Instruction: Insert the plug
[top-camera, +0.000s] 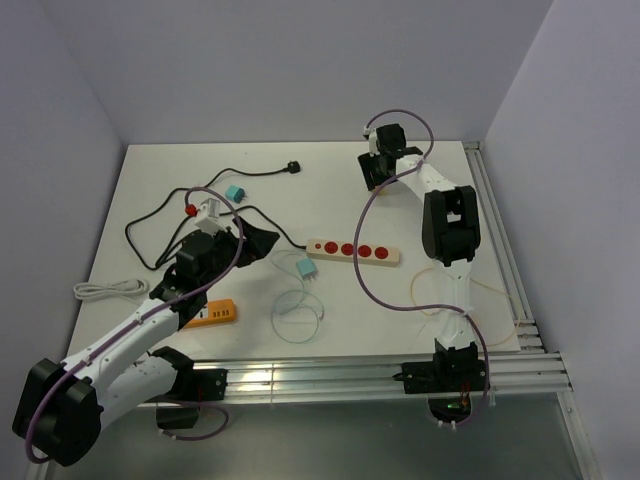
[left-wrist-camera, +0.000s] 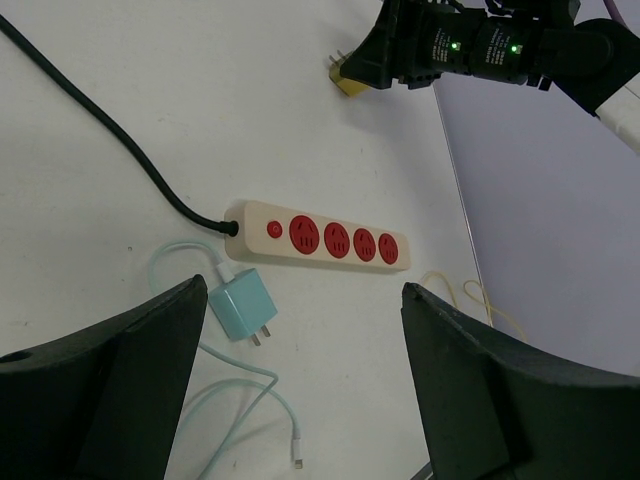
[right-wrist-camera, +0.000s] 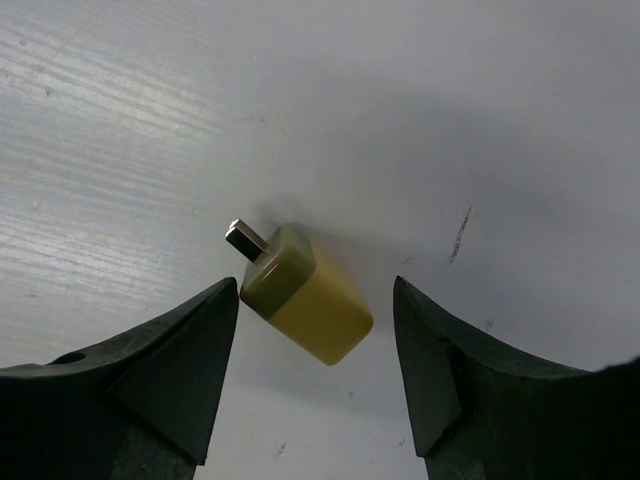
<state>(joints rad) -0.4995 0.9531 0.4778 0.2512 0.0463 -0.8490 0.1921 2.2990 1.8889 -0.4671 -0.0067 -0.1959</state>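
Right gripper (right-wrist-camera: 316, 292) is spread, one finger on each side of the yellow plug (right-wrist-camera: 318, 315), and neither touches it. The plug lies on its side on the table (top-camera: 170, 180), far right, with its prongs (right-wrist-camera: 243, 238) pointing away from the jaws at a skew.

Left gripper (left-wrist-camera: 305, 290) is spread wide and holds nothing. It hangs left of the power strip (left-wrist-camera: 320, 238) mid-table, well apart from the plug. A teal charger (left-wrist-camera: 243, 305) sits just near of the strip.

Risks:
- The plug sits diagonal to the pads, so closing likely catches corners first and it twists or squirts out.
- A grip too close to the prong end would leave no clearance at the socket.
- A tilted hold means the prongs miss the slots.
- The strip looks loose, so insertion force could slide it unless the left arm pins it.
- The teal charger and its cable could snag the left fingers.
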